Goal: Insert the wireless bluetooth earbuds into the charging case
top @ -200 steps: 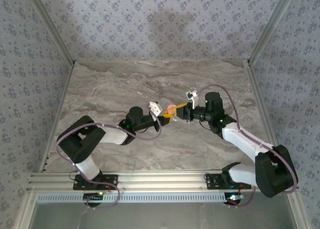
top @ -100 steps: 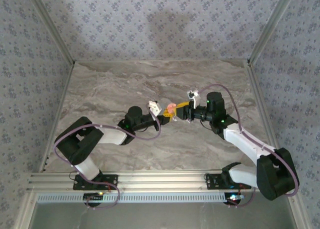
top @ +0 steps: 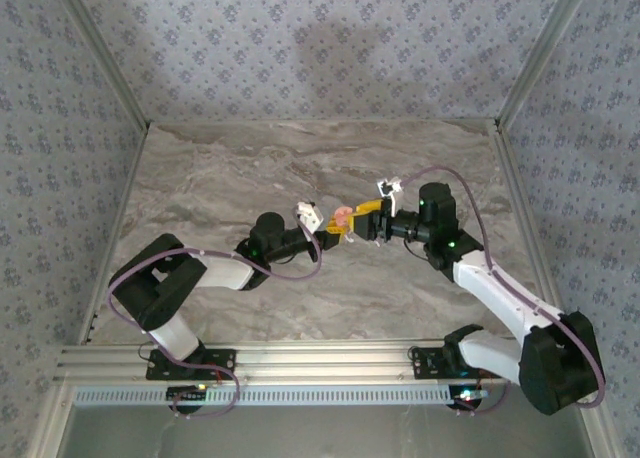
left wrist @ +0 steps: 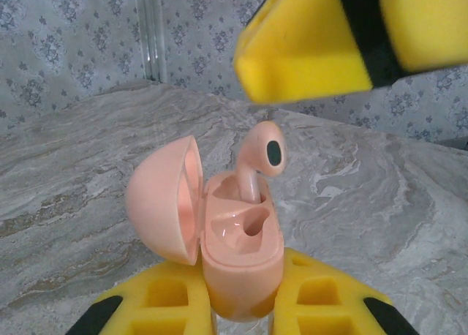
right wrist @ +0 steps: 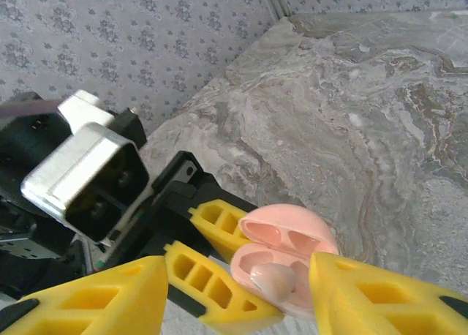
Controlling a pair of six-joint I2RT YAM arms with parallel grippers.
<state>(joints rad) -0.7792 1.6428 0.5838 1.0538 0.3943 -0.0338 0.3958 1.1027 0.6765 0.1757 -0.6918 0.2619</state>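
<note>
An earbud [left wrist: 257, 167] stands stem-down in one well of the open case [left wrist: 235, 251], seemingly not quite seated, the case pinched above the table [left wrist: 66, 181] by the left gripper [top: 330, 236] while the right gripper [right wrist: 245, 287] straddles it, fingers spread and empty; next likely a gentle press home.

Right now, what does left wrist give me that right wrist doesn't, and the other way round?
Left wrist: the earbud stands stem-down in the far well of the charging case, its head well above the rim. The near well is vacant, and a finger of the right gripper is overhead.
Right wrist: the right gripper is open, fingers either side of the case, with the left arm's camera housing behind.
Both: the open case is clamped in the left gripper, with one earbud in it, above the marble table.
</note>
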